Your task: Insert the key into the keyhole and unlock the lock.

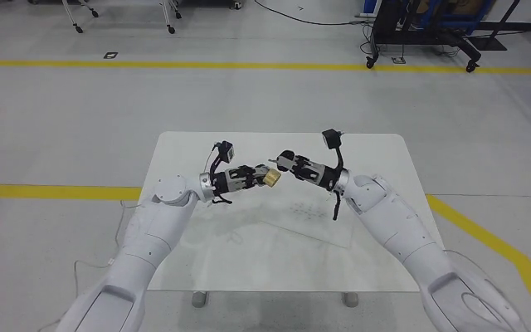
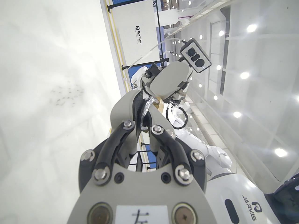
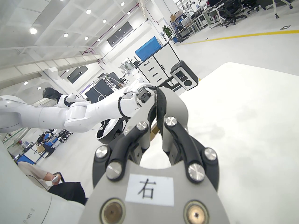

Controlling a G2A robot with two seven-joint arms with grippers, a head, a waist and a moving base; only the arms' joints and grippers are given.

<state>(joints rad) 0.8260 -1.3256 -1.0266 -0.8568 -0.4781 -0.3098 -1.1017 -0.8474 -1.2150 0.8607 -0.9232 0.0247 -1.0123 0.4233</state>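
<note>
Above the middle of the bench (image 1: 369,153), the left claw (image 1: 260,177) grips a brass lock (image 1: 270,177) while the right claw (image 1: 284,160), closed on the key (image 1: 274,164), sits just beside it; insertion seems underway, needing fine alignment, then a turn.

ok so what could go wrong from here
The left gripper holds the lock in mid-air above the table, so a sideways push from the key might twist it in the grip or knock it loose. The right gripper meets the lock at an angle and the key's tip cannot be made out, so it may miss the keyhole or jam.
</note>
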